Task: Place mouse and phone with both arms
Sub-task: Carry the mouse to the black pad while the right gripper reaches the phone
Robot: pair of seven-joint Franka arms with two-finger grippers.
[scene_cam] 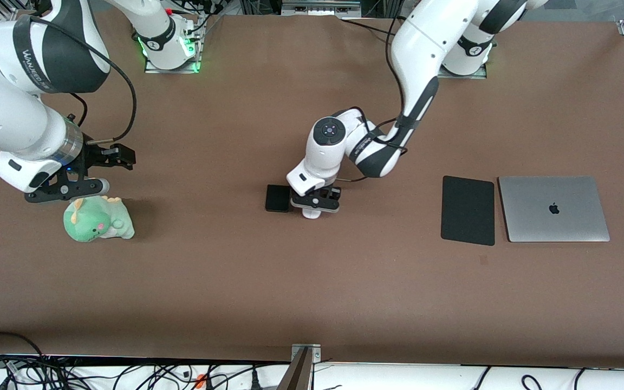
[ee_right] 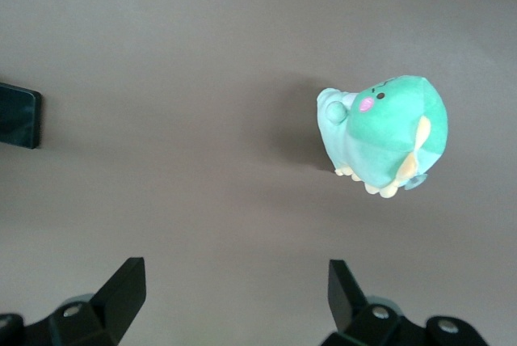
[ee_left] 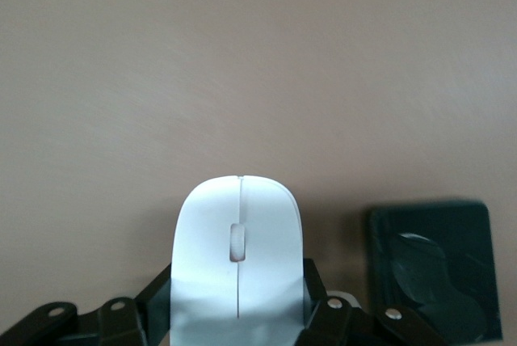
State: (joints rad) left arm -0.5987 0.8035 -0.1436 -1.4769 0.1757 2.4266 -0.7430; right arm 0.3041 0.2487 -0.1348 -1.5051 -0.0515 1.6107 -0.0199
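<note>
The mouse is straddled low on the table by the left gripper, apparently gripped, its rear hidden; the phone lies just beside. The right gripper is held wide open and empty above a green plush toy.

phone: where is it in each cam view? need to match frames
Front view: the phone lies flat mid-table, right beside the left gripper, which is down over the mouse.
Left wrist view: phone lies beside the mouse, near a corner of the picture.
Right wrist view: only one end of the phone shows, at the picture's edge.
Shared landmark: the phone's rounded black corner on the brown table.
</note>
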